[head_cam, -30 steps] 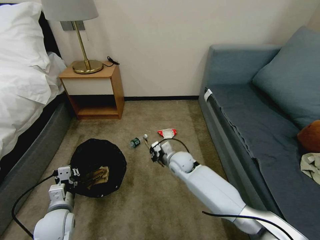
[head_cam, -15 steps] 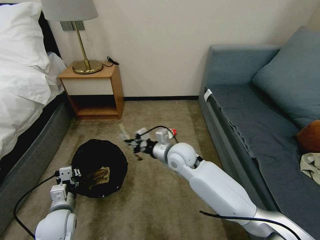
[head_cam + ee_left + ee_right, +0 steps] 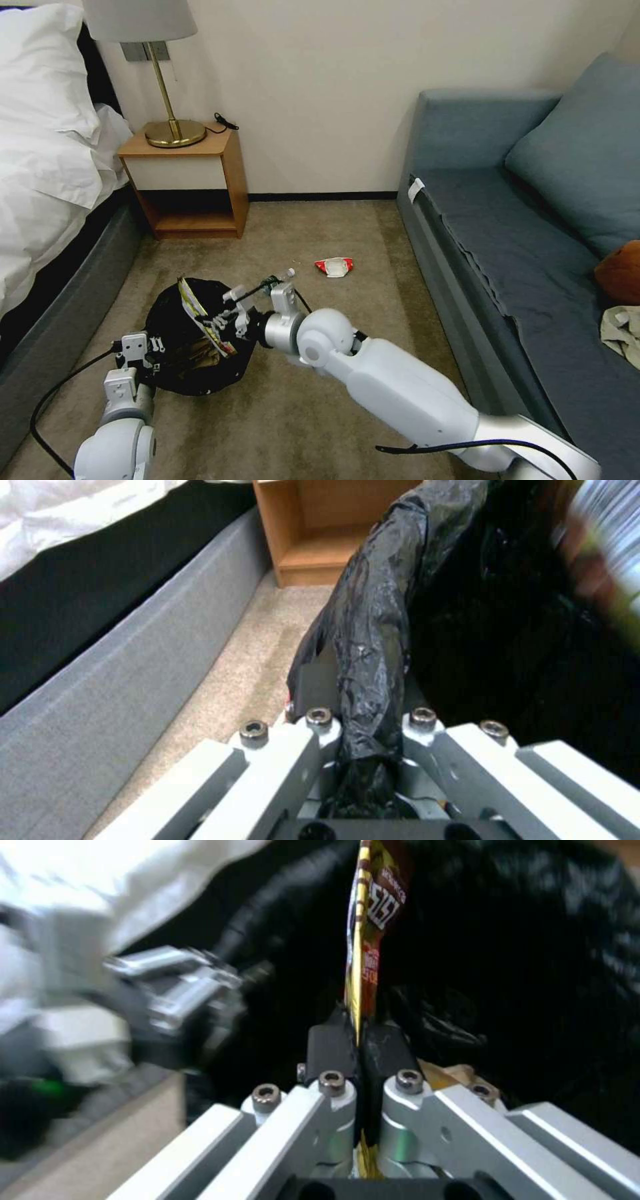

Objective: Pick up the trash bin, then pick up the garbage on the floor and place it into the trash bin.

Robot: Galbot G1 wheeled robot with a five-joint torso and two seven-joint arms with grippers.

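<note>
While the left gripper [image 3: 137,353], at the lower left of the head view, keeps its fingers clamped on the bag-lined rim of the trash bin [image 3: 173,313], the deposit step is in hand. In the left wrist view the black bag [image 3: 370,645] is pinched between those fingers. At centre frame the right gripper [image 3: 223,323] is above the bin opening, fingers closed flat on the yellow-brown snack wrapper [image 3: 197,313], which stands on edge over the black liner; crumpled tan paper [image 3: 203,357] lies inside. The next move calls for parting the fingers over the opening. Right of the bin, the clear bottle [image 3: 277,280] and red-and-white wrapper [image 3: 335,266] remain on the floor [image 3: 320,413].
</note>
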